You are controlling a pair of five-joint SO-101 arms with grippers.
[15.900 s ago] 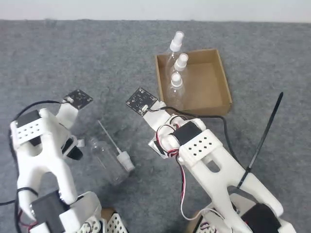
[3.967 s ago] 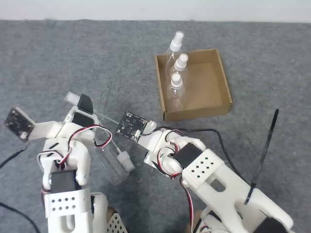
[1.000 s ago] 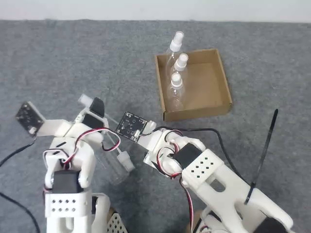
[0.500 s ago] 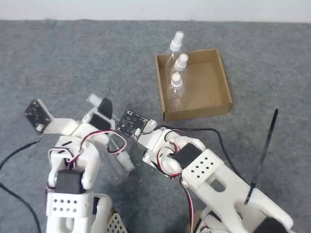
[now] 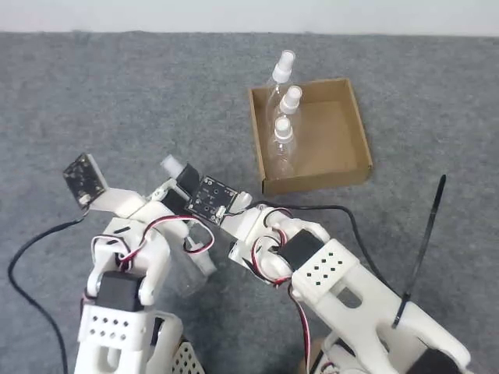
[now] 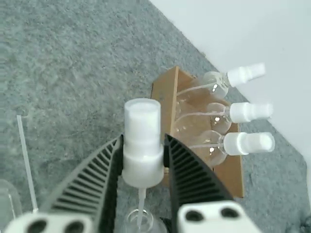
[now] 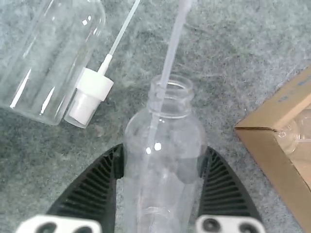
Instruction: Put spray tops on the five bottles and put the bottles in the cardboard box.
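Left gripper (image 6: 142, 141) is clamped on a white spray top (image 6: 142, 145), fingers pressed on both sides of its collar, head pointing up. In the high view I see that spray top (image 5: 173, 167) at the tip of the left arm, at about 9 o'clock from the right arm's wrist.

Right gripper (image 7: 163, 153) is clamped on an open bottle (image 7: 165, 126), one black finger on each side of the clear body, neck pointing away from the wrist. A thin tube (image 7: 170, 53) comes down into the bottle's neck, and I can see it through the glass below the rim. The spray head is not seated on the neck.

A second bottle (image 7: 53, 53) lies on its side on the grey carpet (image 5: 117, 93). A loose spray top (image 7: 90, 94) lies just beside it, its tube stretched out flat on the carpet. In the high view this lying bottle (image 5: 183, 276) is at about 6 o'clock from the left gripper.

The cardboard box (image 5: 343, 167) sits at about 1 o'clock from the right gripper and about 2 o'clock from the left gripper, well apart from them. Three capped bottles (image 5: 281, 148) are lined up along its 9 o'clock wall, leaning, with their white heads up. The left wrist view shows the same box (image 6: 163, 92) with the three white heads side by side.
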